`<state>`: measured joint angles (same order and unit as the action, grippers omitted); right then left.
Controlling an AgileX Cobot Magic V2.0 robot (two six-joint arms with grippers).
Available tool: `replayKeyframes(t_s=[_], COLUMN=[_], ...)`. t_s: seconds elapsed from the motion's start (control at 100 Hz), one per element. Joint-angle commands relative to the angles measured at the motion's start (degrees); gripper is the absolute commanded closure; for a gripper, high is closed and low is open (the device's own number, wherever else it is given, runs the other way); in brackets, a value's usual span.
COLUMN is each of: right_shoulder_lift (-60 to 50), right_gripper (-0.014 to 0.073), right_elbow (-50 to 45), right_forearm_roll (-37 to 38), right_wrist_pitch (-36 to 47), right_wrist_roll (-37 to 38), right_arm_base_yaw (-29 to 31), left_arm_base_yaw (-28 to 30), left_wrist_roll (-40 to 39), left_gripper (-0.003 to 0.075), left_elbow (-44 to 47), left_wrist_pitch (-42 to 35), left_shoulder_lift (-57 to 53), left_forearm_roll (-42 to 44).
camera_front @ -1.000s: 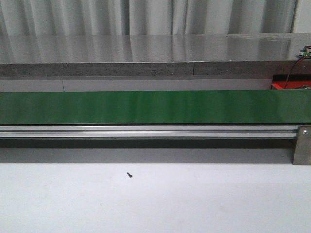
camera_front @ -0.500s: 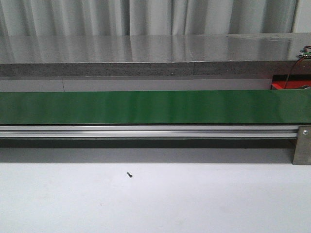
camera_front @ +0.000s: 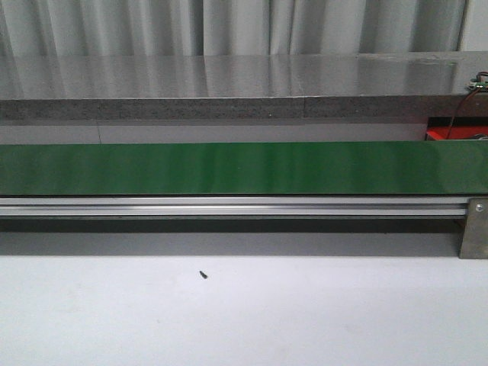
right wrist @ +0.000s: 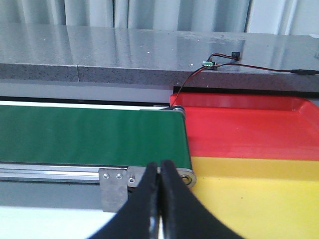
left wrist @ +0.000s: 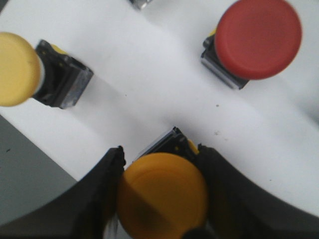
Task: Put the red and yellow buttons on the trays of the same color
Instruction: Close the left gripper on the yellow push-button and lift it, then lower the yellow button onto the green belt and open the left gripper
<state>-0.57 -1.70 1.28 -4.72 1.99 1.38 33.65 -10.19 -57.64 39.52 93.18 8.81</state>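
One yellow button point(left wrist: 162, 191) — between left gripper point(left wrist: 162, 199) fingers

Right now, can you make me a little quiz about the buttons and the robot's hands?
1. How many buttons show in the left wrist view, and in which colours?
2. True or false: the right gripper holds a red button.
3. Which tray lies nearer the right wrist camera: A) the red tray, B) the yellow tray?

Key
1. Three: a yellow button between the left gripper's fingers, another yellow button lying on its side, and a red button.
2. False. Its fingers are shut together with nothing between them.
3. B; the red tray is behind it, both past the end of the green belt.
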Motion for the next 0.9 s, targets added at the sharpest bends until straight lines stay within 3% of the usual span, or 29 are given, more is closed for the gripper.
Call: replayKeyframes(t_s=[0.0,0.23,0.54,0.89], right_shoulder_lift=[-0.8,-0.8,-0.8,-0.8], right_gripper=[0.0662,0.0662,0.0662,0.0662], right_elbow=[1.1,1.1,1.1,1.1], right_forearm_roll=[-0.2,-0.2,-0.2,-0.2], right_wrist_pitch=[4.4,4.4,4.4,4.4], right_wrist_roll=[-0.1,-0.1,-0.1,-0.1], right_arm_base_yaw=[0.0,0.0,0.0,0.0], left_arm_base_yaw=[-0.2,-6.9,-17.6,-22.3], left_wrist_roll=[0.8,4.2,5.1,5.7], left_gripper=[0.074,0.074,0.0739,0.0739], left_elbow=[-2.4,-6.1,-15.9,-22.3], left_wrist_pitch=[-0.2,2.3,5.0,5.6], left_shoulder_lift=[-5.7,-11.6,-9.6,-2.3], left_forearm_roll=[-0.2,-0.2,-2.3,-3.6])
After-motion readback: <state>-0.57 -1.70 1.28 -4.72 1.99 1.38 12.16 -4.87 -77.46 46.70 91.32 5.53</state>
